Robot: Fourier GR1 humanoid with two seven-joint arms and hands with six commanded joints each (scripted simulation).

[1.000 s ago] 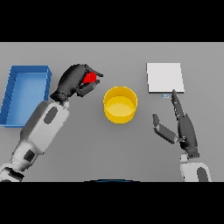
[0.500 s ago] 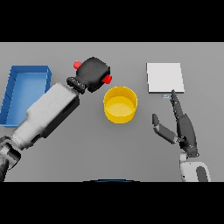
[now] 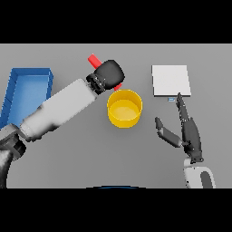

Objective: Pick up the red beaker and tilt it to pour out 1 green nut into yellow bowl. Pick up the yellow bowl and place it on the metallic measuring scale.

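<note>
The left hand (image 3: 108, 74) is wrapped round the red beaker (image 3: 94, 60), up in the air just behind the yellow bowl (image 3: 124, 108). No nut shows in the bowl. The right hand (image 3: 186, 131) waits, fingers straight. The scale (image 3: 170, 80) has nothing on it, so pouring and moving the bowl are left.

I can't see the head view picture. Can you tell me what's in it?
The robot's left hand grips a red beaker, held tilted just beside a yellow bowl on the grey table. The right hand rests open below a flat metallic scale, and a blue bin sits at the far left.
</note>
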